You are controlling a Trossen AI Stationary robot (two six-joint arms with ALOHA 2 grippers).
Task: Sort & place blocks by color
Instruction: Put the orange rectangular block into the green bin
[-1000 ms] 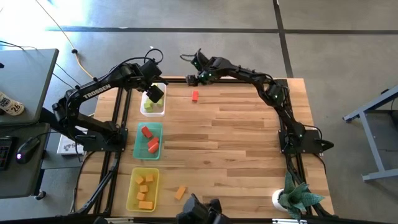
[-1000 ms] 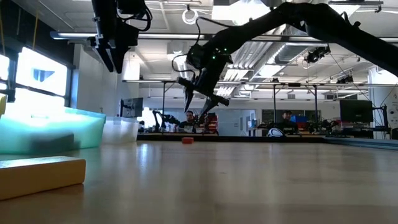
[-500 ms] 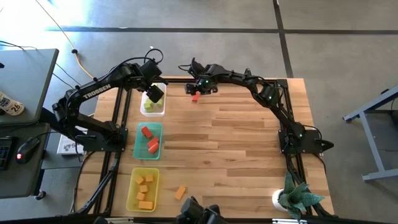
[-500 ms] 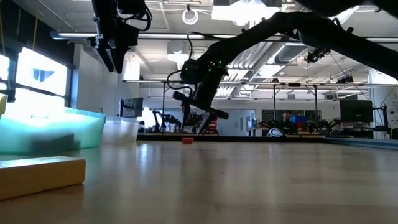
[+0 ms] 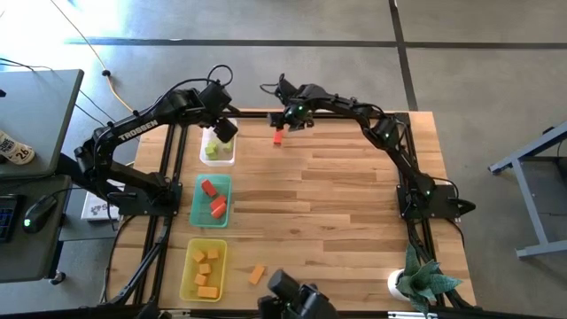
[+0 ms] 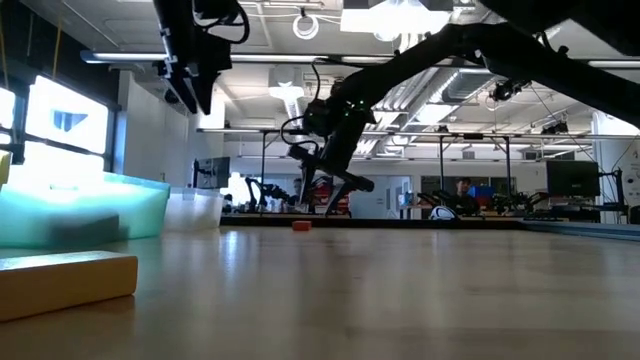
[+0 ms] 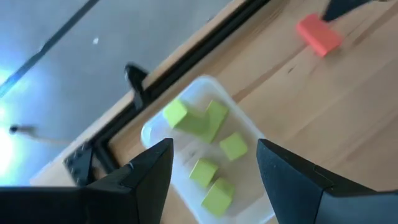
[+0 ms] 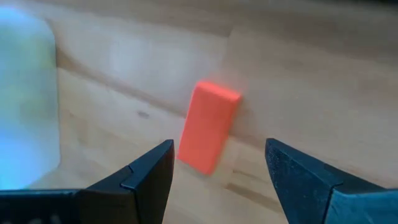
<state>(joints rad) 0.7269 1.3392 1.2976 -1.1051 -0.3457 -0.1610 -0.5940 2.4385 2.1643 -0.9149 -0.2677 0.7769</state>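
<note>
Step in hand: pick-up of the loose red block near the far edge of the table. The right gripper hangs just above it, fingers spread apart with the block lying flat between them in the right wrist view, not yet touched.

The left gripper hovers over the clear tray, fingers apart and empty; 5 yellow-green blocks lie in that tray.

The green tray holds red blocks, the yellow tray orange ones. 1 orange block lies loose beside the yellow tray.

Next move, as judged: lower the right gripper, close on the red block, carry it to the green tray. The orange block remains after that.
</note>
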